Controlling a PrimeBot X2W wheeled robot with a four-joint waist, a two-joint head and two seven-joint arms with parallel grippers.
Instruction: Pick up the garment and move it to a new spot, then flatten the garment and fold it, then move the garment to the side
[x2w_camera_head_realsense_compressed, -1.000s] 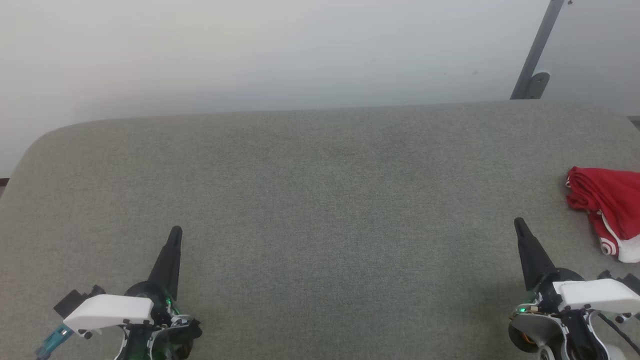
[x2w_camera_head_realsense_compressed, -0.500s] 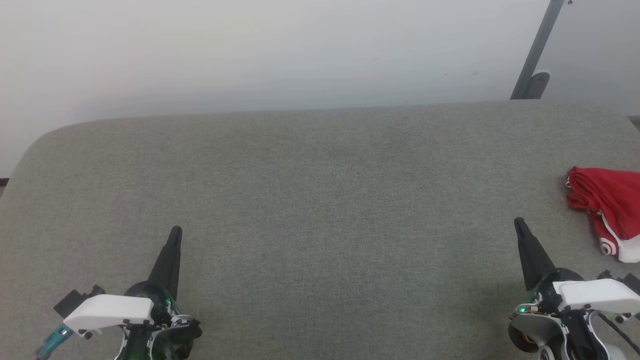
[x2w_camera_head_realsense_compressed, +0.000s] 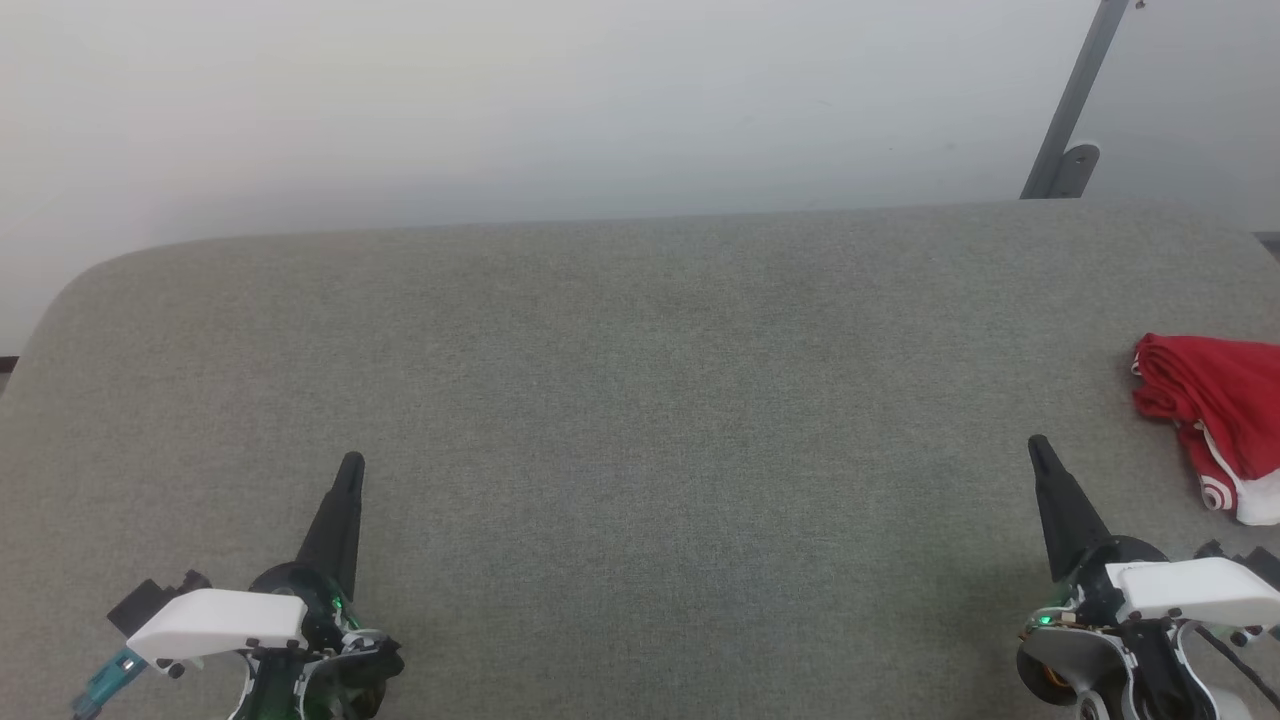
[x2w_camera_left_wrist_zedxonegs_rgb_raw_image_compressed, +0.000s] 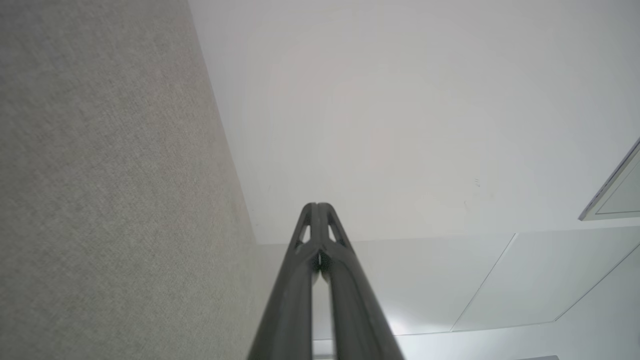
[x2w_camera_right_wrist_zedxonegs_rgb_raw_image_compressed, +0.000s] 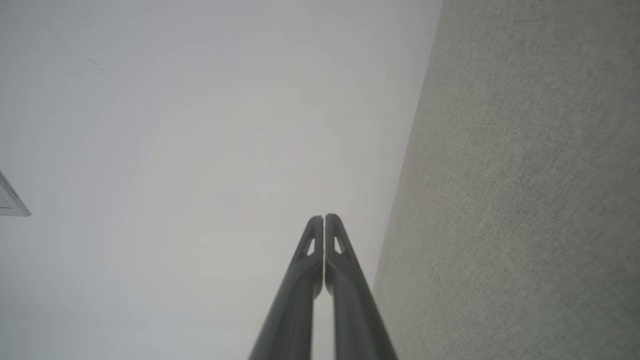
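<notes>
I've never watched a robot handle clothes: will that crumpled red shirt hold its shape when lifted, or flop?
Probably flop: the red shirt lies bunched in soft folds, so it should hang limp from wherever it's pinched. It looks thin, probably light. Pushed over the textured grey surface, it may bunch rather than slide.

Grey fabric-covered table (x2w_camera_head_realsense_compressed: 640, 400), bunched red garment (x2w_camera_head_realsense_compressed: 1220, 390) on its right side.

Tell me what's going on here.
Nothing is being handled right now. The crumpled red jersey-style garment with white trim lies bunched at the right edge of the grey fabric-covered table. The left gripper and right gripper sit at the near side, jaws shut and empty. The right one is nearer the garment but apart from it.
</notes>
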